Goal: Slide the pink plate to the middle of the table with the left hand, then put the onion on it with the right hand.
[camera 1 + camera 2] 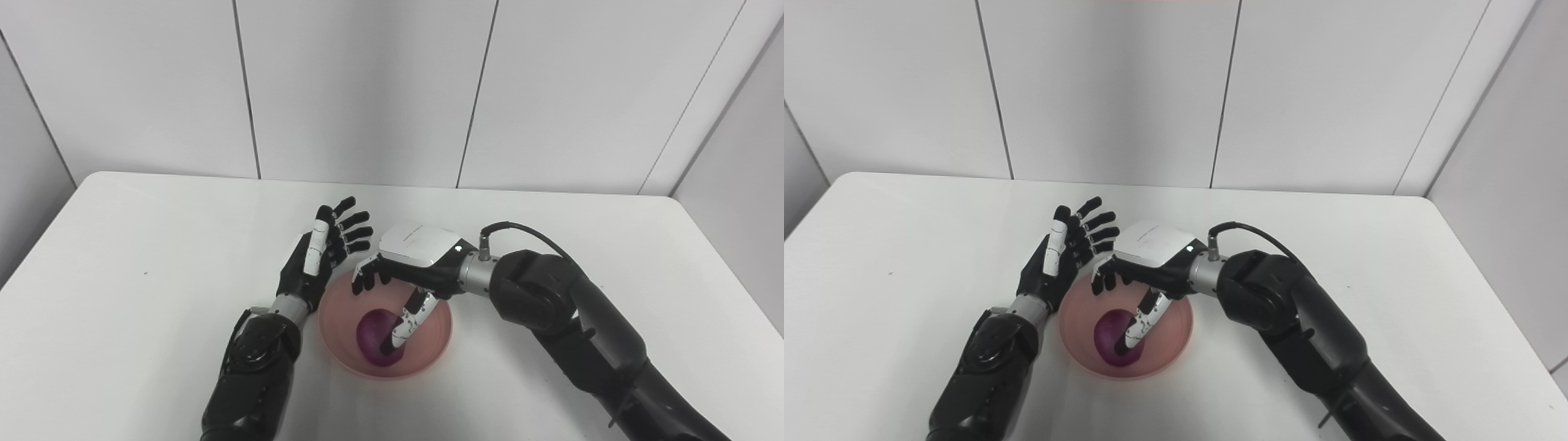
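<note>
From the left eye view, the pink plate (pixel 429 352) sits on the white table (pixel 153 245), near the front edge and about midway between left and right. It is deep, more like a shallow bowl. The purple onion (pixel 370 337) lies inside it, slightly left of the plate's centre. The right hand (pixel 404 269) reaches in from the right and hangs palm-down over the plate. Its thumb points down and touches the right side of the onion, while its other fingers (pixel 366 278) curl loosely above the far left rim, clear of the onion. So the hand looks released rather than grasping. The left hand (pixel 318 257) stands just beside the plate's left rim, palm turned toward the plate, its fingers spread and pointing up and away, holding nothing. Whether its heel touches the rim I cannot tell.

From the right eye view, the same layout appears shifted left. The onion (pixel 1108 343) rests in the plate (pixel 1176 337) with the right hand's (pixel 1145 266) thumb against it and the other fingers lifted off. The left hand (pixel 1059 257) stays apart from the right hand, fingers splayed and empty. A black cable arcs from the right wrist. Grey panelled walls stand behind the table.
</note>
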